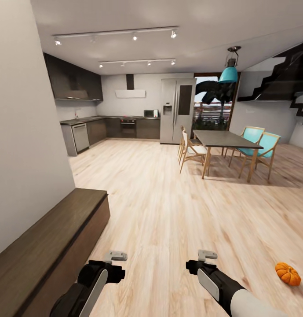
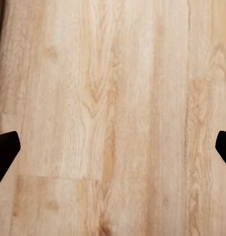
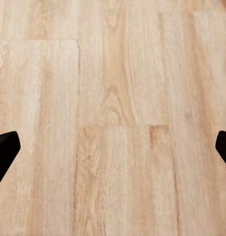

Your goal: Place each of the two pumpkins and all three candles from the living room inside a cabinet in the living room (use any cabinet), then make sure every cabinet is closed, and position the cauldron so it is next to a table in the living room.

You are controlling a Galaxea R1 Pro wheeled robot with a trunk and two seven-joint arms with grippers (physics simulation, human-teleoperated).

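One orange ribbed pumpkin [image 1: 287, 273] lies on the wooden floor at the lower right, right of my right arm [image 1: 215, 279]. The long dark brown cabinet [image 1: 50, 246] runs along the wall on the left, beside my left arm [image 1: 96, 277]; its front looks flush and shut. Both arms hang low and point at the floor. In the wrist views the left gripper [image 2: 113, 152] and the right gripper [image 3: 113, 152] are open wide, with bare floorboards between the black fingertips [image 2: 5, 147] [image 3: 5, 147]. The candles and the cauldron are out of view.
A dark dining table [image 1: 224, 140] with chairs stands ahead on the right. Behind it are a steel fridge [image 1: 177, 110] and the kitchen counters [image 1: 103, 125]. Dark stairs [image 1: 292, 75] rise at the far right. A pale wall [image 1: 23, 132] closes off the left.
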